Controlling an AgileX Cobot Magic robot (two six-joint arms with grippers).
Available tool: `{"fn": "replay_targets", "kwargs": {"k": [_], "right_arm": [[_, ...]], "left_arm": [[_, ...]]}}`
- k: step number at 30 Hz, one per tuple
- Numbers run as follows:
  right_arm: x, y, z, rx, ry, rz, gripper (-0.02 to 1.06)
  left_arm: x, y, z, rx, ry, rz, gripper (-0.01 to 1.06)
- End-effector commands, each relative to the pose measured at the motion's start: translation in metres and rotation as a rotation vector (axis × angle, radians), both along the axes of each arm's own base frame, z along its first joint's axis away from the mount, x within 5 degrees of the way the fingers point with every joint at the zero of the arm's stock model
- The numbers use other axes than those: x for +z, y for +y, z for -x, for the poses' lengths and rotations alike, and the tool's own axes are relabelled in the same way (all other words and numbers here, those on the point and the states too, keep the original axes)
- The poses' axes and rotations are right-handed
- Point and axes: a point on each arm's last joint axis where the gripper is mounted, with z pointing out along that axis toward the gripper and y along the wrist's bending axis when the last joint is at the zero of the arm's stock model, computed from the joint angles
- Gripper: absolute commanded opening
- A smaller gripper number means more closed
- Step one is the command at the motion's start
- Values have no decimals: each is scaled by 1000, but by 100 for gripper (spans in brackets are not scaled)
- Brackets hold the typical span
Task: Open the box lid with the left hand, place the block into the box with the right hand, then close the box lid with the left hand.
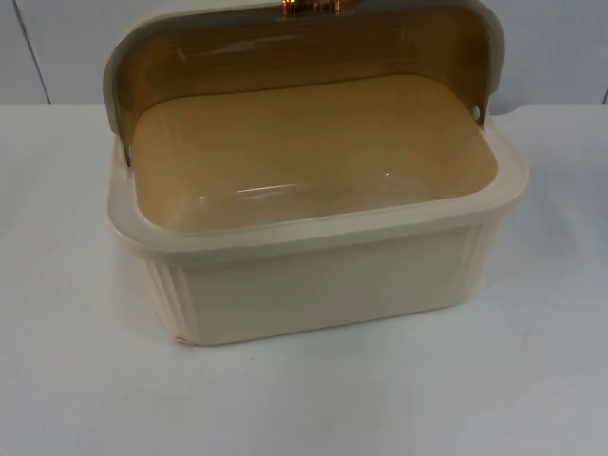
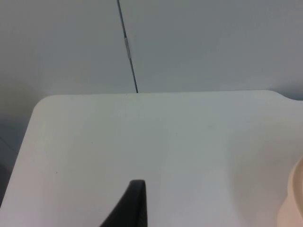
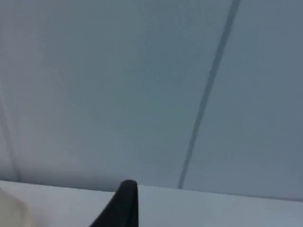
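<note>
A white table [image 1: 76, 380] meets a grey partition wall [image 2: 213, 42]; the cream plastic box [image 1: 323, 285] sits centred, lid [image 1: 285, 47] raised. It looks light, stiff and slick, best taken by the lid's front edge. Whether left gripper [image 2: 135, 208] or right gripper [image 3: 124, 205] is open, I cannot tell.

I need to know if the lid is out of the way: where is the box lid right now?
In the top view the lid stands swung up at the back of the cream box, toward the grey wall, leaving the box open.
</note>
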Motion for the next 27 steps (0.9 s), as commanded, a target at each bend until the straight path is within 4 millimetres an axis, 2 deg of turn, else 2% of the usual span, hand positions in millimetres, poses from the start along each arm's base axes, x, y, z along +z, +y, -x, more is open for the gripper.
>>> {"fn": "replay_targets", "kwargs": {"k": [1,4,10,18,21,23,25,27], "right_arm": [[3,-16,5,-57,-4,7,105],[-4,-25,5,-101,10,-1,105],[-17,-24,2,-97,29,-36,105],[-18,-24,1,-97,33,-36,105],[-18,-24,1,-97,33,-36,105],[-18,-24,1,-97,33,-36,105],[-18,-24,1,-97,33,-36,105],[-18,-24,1,-97,33,-36,105]], "left_arm": [[0,-2,0,-6,-14,10,104],[0,-2,0,-6,-14,10,104],[1,-3,0,-5,-16,22,104],[5,-3,-6,-10,-48,13,104],[18,-8,-18,-72,-72,-63,104],[26,-22,-32,-180,-74,-179,104],[29,-25,-36,-201,-81,-200,104],[34,-41,-49,-287,-114,-282,104]]}}
